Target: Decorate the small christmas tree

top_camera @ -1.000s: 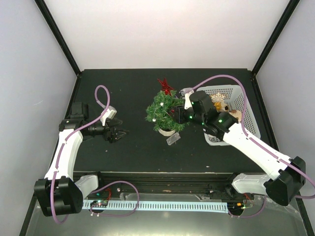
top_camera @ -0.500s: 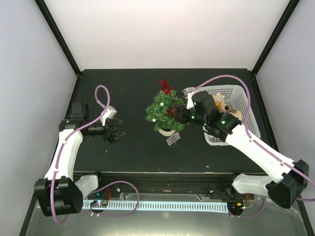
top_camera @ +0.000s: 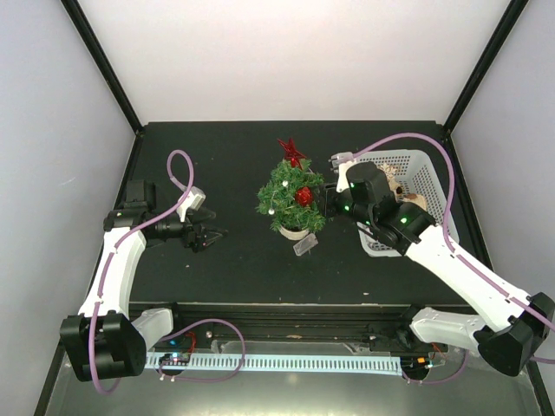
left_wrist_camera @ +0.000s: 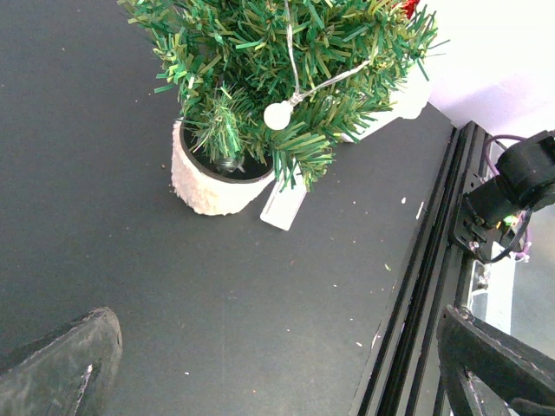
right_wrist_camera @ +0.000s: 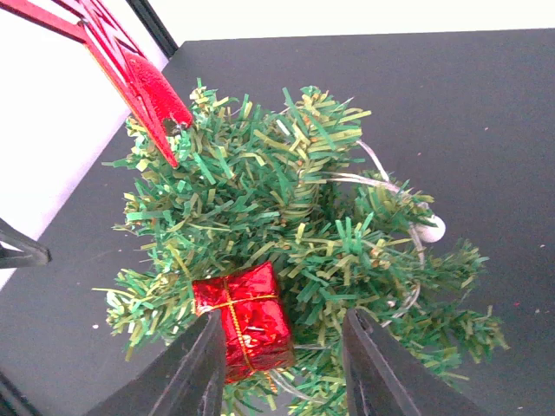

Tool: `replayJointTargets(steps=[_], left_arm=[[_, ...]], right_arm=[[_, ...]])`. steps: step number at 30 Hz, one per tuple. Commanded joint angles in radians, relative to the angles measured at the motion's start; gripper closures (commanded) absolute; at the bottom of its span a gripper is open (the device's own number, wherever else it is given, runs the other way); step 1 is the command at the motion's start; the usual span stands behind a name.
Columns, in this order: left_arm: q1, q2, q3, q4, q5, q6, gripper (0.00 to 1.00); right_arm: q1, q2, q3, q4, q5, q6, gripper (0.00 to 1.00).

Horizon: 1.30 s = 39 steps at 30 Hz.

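Note:
The small christmas tree (top_camera: 286, 198) stands mid-table in its white pot (left_wrist_camera: 204, 178) with a pale tag (left_wrist_camera: 284, 201). It carries a red star (top_camera: 290, 152) on top, a white bead string (left_wrist_camera: 277, 114) and a red foil gift box (top_camera: 303, 196). My right gripper (top_camera: 328, 203) is open just right of the tree. In the right wrist view the gift box (right_wrist_camera: 247, 319) rests in the branches beside my left finger (right_wrist_camera: 195, 364), and the other finger (right_wrist_camera: 373, 364) stands apart from it. My left gripper (top_camera: 213, 234) is open and empty, well left of the tree.
The white mesh basket (top_camera: 418, 158) of ornaments stands right of the tree, partly under my right arm. The table's front rail (left_wrist_camera: 434, 260) runs well in front of the pot. White walls close the back and sides.
My right gripper has drawn back to the right from the tree. The red gift box, hidden under it before, now shows on the branches. The left arm has not moved.

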Motion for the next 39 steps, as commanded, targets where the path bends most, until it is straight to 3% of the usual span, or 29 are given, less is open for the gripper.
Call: replayJointTargets(steps=[1, 5, 16, 20, 30, 34, 39], left_arm=[[0.005, 0.014, 0.038, -0.023, 0.037, 0.027, 0.01], [0.005, 0.019, 0.041, -0.028, 0.039, 0.03, 0.01], [0.006, 0.012, 0.041, -0.03, 0.037, 0.033, 0.01], [0.006, 0.013, 0.041, -0.028, 0.037, 0.032, 0.01], [0.005, 0.015, 0.042, -0.032, 0.039, 0.035, 0.01], [0.005, 0.012, 0.041, -0.031, 0.039, 0.036, 0.01], [0.006, 0.023, 0.042, -0.035, 0.043, 0.038, 0.01]], right_arm=[[0.003, 0.005, 0.014, -0.006, -0.053, 0.0, 0.62], [0.004, 0.016, -0.002, 0.006, -0.085, 0.003, 0.67], [0.004, 0.079, -0.002, 0.013, -0.113, 0.004, 0.66], [0.003, 0.066, 0.008, -0.007, -0.061, 0.005, 0.66], [-0.009, -0.031, 0.028, -0.082, 0.169, 0.019, 0.51], [-0.124, -0.011, 0.024, -0.164, 0.205, 0.06, 0.47], [-0.373, 0.047, -0.075, -0.16, 0.077, 0.114, 0.47]])
